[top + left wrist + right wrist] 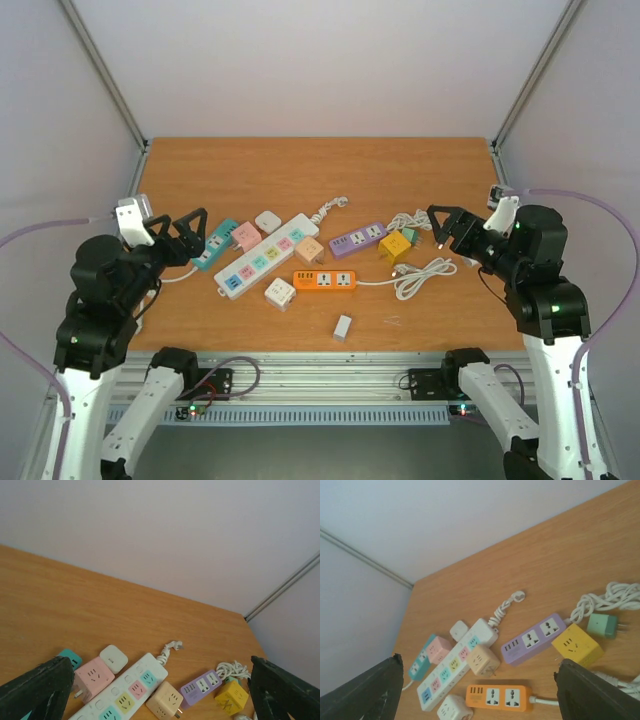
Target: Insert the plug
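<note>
1. Left wrist: a finger [37, 690] hides most of the teal strip [70, 656]; the edge cuts the white strip [125, 695].
2. Right wrist: edges cut the white cube [454, 709] and cable [615, 597].
3. Top: the white block [343, 327] is too small to identify.

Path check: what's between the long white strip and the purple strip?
A beige cube adapter lies between the long white strip and the purple strip; visible in all three views.

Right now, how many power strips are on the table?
4. The teal strip is at far left, the white strip with pastel sockets is in the centre, the purple strip is right of centre, and the orange strip is nearest the arms. None look hidden.
</note>
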Controlling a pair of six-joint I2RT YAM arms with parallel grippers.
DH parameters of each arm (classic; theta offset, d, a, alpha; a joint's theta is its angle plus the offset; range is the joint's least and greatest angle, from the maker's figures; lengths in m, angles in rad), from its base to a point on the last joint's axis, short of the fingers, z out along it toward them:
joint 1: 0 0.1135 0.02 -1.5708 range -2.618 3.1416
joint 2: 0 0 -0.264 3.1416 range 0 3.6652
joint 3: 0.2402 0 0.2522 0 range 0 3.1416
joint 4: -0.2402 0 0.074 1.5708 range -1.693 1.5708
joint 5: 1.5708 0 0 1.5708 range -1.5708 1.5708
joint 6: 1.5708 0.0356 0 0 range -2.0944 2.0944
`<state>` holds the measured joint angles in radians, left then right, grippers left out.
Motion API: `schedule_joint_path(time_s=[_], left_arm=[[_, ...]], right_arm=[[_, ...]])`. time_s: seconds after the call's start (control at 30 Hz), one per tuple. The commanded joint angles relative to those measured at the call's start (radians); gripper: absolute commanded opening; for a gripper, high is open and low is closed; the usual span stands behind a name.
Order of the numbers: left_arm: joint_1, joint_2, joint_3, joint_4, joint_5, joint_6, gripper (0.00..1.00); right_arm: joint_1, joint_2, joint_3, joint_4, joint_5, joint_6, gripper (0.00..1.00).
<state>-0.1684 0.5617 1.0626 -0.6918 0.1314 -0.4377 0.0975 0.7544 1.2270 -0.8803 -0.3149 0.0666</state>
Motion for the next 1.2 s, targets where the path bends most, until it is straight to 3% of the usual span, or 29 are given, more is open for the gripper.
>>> schedule_joint_path(time_s=[0.0, 0.23, 0.53, 0.67, 0.93, 1.17], left_arm=[[0.026, 0.022, -0.031, 0.092, 0.022, -0.042, 0.97], [0.044, 0.099, -0.038, 0.102, 0.122, -0.111, 0.99], [0.051, 0.168, -0.044, 0.124, 0.137, -0.087, 0.99], [0.052, 0.177, -0.059, 0.149, 0.155, -0.043, 0.99], [0.054, 0.18, -0.102, 0.202, 0.167, -0.013, 0.99], [0.055, 0.182, -0.118, 0.217, 0.16, -0.009, 0.99]], right_arm=[[-0.063, -0.019, -0.052, 0.077, -0.17, 0.013, 0.85], [-0.111, 0.028, -0.133, 0.045, -0.163, 0.067, 0.88], [-0.11, 0.223, -0.302, 0.112, -0.13, 0.29, 0.88], [-0.049, 0.335, -0.345, 0.125, -0.036, 0.382, 0.97], [0.128, 0.588, -0.277, 0.151, 0.122, 0.473, 0.99], [0.139, 0.778, -0.17, 0.172, 0.229, 0.432, 0.98]])
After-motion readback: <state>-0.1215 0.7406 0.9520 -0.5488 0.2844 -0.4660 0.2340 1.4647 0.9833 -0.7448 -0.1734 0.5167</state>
